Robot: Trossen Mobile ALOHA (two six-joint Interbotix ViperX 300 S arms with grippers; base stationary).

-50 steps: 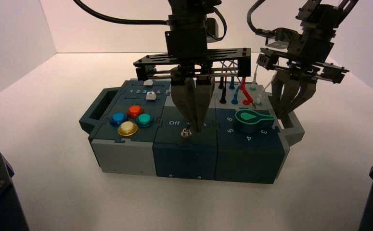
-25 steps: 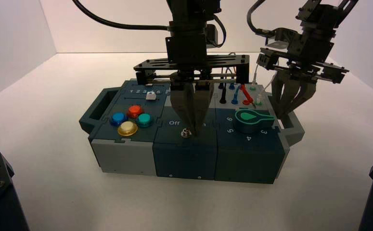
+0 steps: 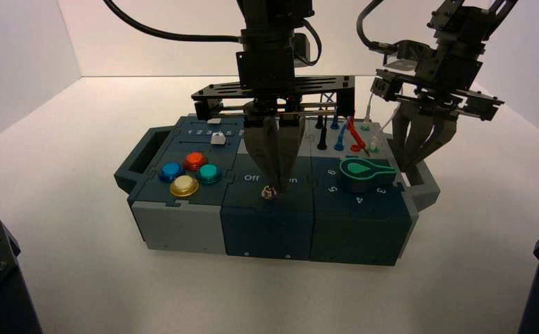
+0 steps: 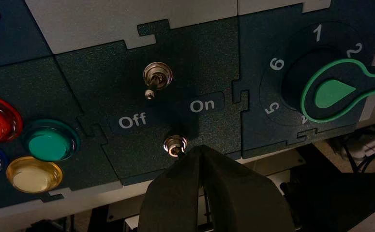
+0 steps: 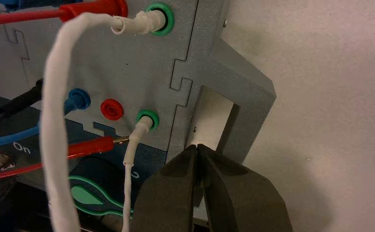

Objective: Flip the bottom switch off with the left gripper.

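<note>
The bottom switch [image 4: 174,145] is a tiny toggle on a shiny nut, set in the dark middle panel just below the "Off" and "On" labels. Its short lever shows beside my fingertips, and I cannot tell which way it leans. My left gripper [image 4: 200,148] is shut, its joined tip right against the switch on the "On" side. In the high view the left gripper [image 3: 275,182] points straight down at the bottom switch [image 3: 269,192]. My right gripper [image 3: 419,158] hangs shut above the box's right end, by the handle [image 5: 233,108].
The twin toggle [image 4: 157,77] sits above the labels. A green knob [image 4: 337,94] lies to the right, and red [image 3: 195,161], blue, green and yellow [image 3: 183,186] buttons to the left. Plugged wires [image 5: 54,125] crowd the back right panel.
My left gripper's tip has slid a little left, from the "On" side towards the bottom switch. The right arm has not moved.
</note>
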